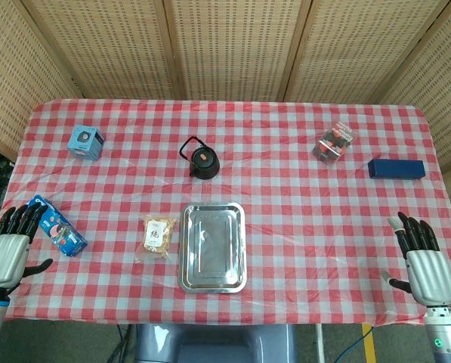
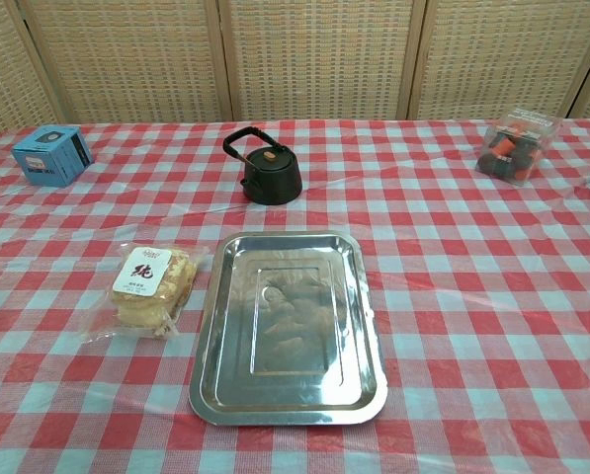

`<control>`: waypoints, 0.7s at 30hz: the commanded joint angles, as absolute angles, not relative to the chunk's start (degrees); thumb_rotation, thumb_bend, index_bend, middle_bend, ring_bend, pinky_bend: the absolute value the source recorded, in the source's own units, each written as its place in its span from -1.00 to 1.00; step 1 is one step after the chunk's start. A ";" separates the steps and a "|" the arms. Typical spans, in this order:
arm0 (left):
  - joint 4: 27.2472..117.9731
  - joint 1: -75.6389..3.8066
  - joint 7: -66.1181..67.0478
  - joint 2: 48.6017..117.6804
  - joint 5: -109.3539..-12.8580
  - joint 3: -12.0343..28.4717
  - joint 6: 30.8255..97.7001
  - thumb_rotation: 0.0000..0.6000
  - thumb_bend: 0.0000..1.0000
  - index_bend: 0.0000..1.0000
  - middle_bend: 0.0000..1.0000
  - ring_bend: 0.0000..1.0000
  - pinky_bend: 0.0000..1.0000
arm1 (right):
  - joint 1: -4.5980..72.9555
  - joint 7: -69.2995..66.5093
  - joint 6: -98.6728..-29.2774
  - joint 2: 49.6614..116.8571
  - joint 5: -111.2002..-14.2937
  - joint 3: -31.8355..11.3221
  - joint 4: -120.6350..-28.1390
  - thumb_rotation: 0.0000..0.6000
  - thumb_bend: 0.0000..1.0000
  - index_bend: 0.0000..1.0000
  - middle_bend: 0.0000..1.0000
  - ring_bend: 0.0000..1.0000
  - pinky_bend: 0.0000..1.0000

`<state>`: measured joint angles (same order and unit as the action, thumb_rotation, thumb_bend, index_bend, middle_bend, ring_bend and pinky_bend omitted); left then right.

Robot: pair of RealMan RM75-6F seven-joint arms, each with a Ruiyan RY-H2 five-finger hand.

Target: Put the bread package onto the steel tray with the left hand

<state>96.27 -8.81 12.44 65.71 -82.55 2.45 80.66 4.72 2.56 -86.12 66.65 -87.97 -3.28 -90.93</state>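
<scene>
Table (image 1: 285, 189): fills most of the head view, under a red-and-white checked cloth.
Tray (image 1: 213, 247): steel, bare inside, low centre of the frame; long side runs toward the top.
Right hand (image 1: 423, 261): lower right corner, fingers apart and pointing up the frame, holding nothing.
Left hand (image 1: 10, 246): lower left corner, fingers spread, holding nothing; fingertips near the blue packet.
Blue bar (image 1: 396, 169): right edge, above the right hand.
Blue packet (image 1: 57, 225): lower left, lying aslant.
Kettle (image 1: 199, 159): black, above the tray, handle up.
Bread (image 1: 159, 235): clear package with a white label, flat on the cloth just left of the tray, apart from both hands.
Clear box (image 1: 335, 143): upper right, red and dark items inside.
Blue box (image 1: 86, 141): upper left.
</scene>
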 commanded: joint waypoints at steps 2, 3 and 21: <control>96.26 -8.87 12.58 65.79 -82.57 2.44 80.60 1.00 -1.00 -1.00 -1.00 -1.00 -1.00 | 4.74 2.54 -86.07 66.61 -87.92 -3.31 -90.95 1.00 -0.88 -1.00 -1.00 -1.00 -1.00; 96.23 -8.90 12.63 65.83 -82.59 2.44 80.58 1.00 -1.00 -1.00 -1.00 -1.00 -1.00 | 4.73 2.49 -86.13 66.59 -87.94 -3.33 -90.99 1.00 -0.88 -1.00 -1.00 -1.00 -1.00; 96.45 -9.24 11.92 65.36 -82.95 2.02 79.68 1.00 -1.00 -1.00 -1.00 -1.00 -1.00 | 4.73 3.01 -86.12 66.62 -88.22 -3.23 -91.18 1.00 -0.88 -1.00 -1.00 -1.00 -1.00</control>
<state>96.42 -9.20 12.00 65.42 -82.88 2.05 79.74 4.73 3.00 -86.12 66.62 -88.22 -3.22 -91.19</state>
